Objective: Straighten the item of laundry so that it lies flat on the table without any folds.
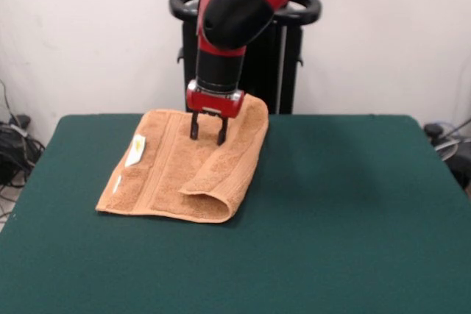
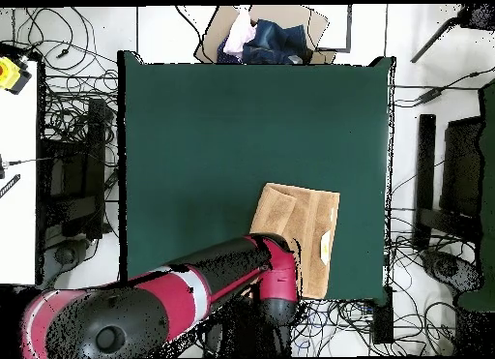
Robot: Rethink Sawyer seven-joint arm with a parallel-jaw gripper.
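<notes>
The item of laundry (image 1: 173,174) is an orange-tan terry towel lying on the dark green table (image 1: 331,218) left of centre in the front view. Its right side is folded over on itself, with a rolled fold at the front right corner. A white tag (image 1: 135,151) lies on its left part. My gripper (image 1: 208,134) stands open just above the towel's far middle, its two black fingers pointing down with nothing between them. In the overhead view the towel (image 2: 307,224) shows near the table's (image 2: 213,133) lower right edge, and the arm hides the gripper.
A heap of clothes (image 2: 266,41) in a cardboard box sits beyond the table's top edge in the overhead view. Cables and stands surround the table on both sides. The towel's far edge lies close to the table's edge by the robot.
</notes>
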